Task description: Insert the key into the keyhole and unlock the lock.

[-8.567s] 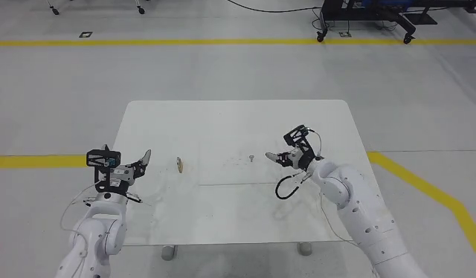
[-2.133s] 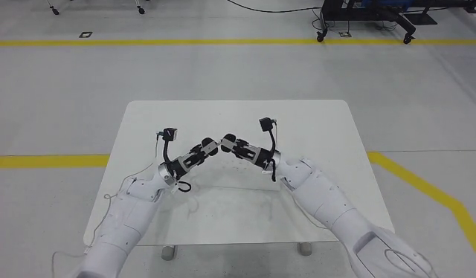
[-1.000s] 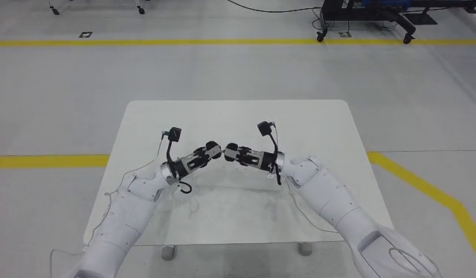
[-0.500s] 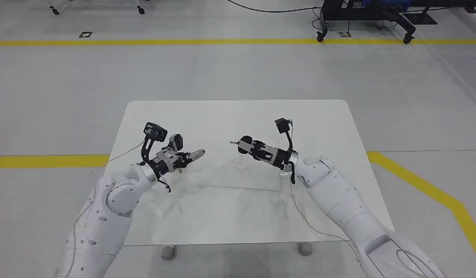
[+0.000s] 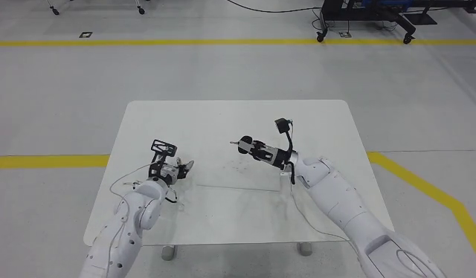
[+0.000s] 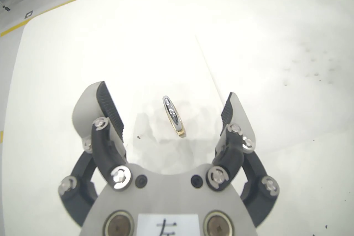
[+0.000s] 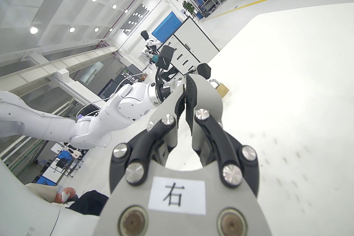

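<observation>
Your left gripper (image 6: 166, 90) hangs spread wide around the lock (image 6: 173, 116), which sits on the table (image 5: 297, 122) between the jaws, narrow edge toward you, touching neither. Your right gripper (image 7: 187, 82) is clenched above mid-table, and the thin metal sliver at its tip looks like the key (image 5: 233, 140). Expect the lock to be small, hard, dense and slick, so pinch its brass body across the flat faces, not the shackle. The tabletop is smooth, white and lightly speckled, in a bright hall with yellow floor lines (image 5: 223, 41).
</observation>
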### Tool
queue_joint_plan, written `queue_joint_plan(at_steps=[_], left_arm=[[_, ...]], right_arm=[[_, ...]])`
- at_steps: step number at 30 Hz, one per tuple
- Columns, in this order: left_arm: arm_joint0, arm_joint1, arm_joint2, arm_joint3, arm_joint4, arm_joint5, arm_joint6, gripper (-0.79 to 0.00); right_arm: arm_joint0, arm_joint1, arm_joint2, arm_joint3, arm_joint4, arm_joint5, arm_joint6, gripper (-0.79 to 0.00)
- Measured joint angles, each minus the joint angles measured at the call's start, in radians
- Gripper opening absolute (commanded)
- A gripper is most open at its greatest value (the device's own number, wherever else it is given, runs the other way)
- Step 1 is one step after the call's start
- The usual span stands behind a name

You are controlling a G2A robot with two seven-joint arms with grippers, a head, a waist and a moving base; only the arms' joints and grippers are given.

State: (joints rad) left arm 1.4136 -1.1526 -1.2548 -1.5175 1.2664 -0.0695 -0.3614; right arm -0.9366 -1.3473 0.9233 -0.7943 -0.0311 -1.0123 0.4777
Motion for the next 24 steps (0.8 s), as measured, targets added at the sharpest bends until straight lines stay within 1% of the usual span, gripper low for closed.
queue_joint_plan(at_steps=[1, 2, 4, 6, 7, 8, 13, 21, 24], left_arm=[[-0.004, -0.001, 0.001, 0.003, 0.001, 0.003, -0.005, -0.332], [-0.006, -0.001, 0.001, 0.004, 0.001, 0.006, -0.008, -0.366], [-0.008, -0.002, -0.001, 0.005, 0.006, 0.009, -0.015, -0.462], [-0.009, -0.002, -0.002, 0.004, 0.011, 0.01, -0.025, -0.606], [-0.01, -0.002, -0.002, 0.003, 0.014, 0.01, -0.034, -0.739], [-0.01, -0.002, -0.003, 0.002, 0.015, 0.008, -0.04, -0.785], [-0.009, -0.001, -0.007, -0.008, 0.031, -0.002, -0.078, -0.785], [-0.004, 0.0, -0.018, -0.019, 0.035, -0.026, -0.101, -0.785], [-0.005, -0.001, -0.021, -0.015, -0.002, -0.064, -0.1, -0.785]], right_arm=[[0.0, 0.0, 0.0, 0.0, 0.0, 0.0, 0.0, -0.785], [0.0, 0.0, 0.0, 0.0, 0.0, 0.0, 0.0, -0.785], [0.0, 0.0, 0.0, 0.0, 0.0, 0.0, 0.0, -0.785], [0.0, 0.0, 0.0, 0.0, 0.0, 0.0, 0.0, -0.785], [0.0, 0.0, 0.0, 0.0, 0.0, 0.0, 0.0, -0.785], [0.0, 0.0, 0.0, 0.0, 0.0, 0.0, 0.0, -0.785], [0.0, 0.0, 0.0, 0.0, 0.0, 0.0, 0.0, -0.785], [0.0, 0.0, 0.0, 0.0, 0.0, 0.0, 0.0, -0.785], [0.0, 0.0, 0.0, 0.0, 0.0, 0.0, 0.0, -0.785]])
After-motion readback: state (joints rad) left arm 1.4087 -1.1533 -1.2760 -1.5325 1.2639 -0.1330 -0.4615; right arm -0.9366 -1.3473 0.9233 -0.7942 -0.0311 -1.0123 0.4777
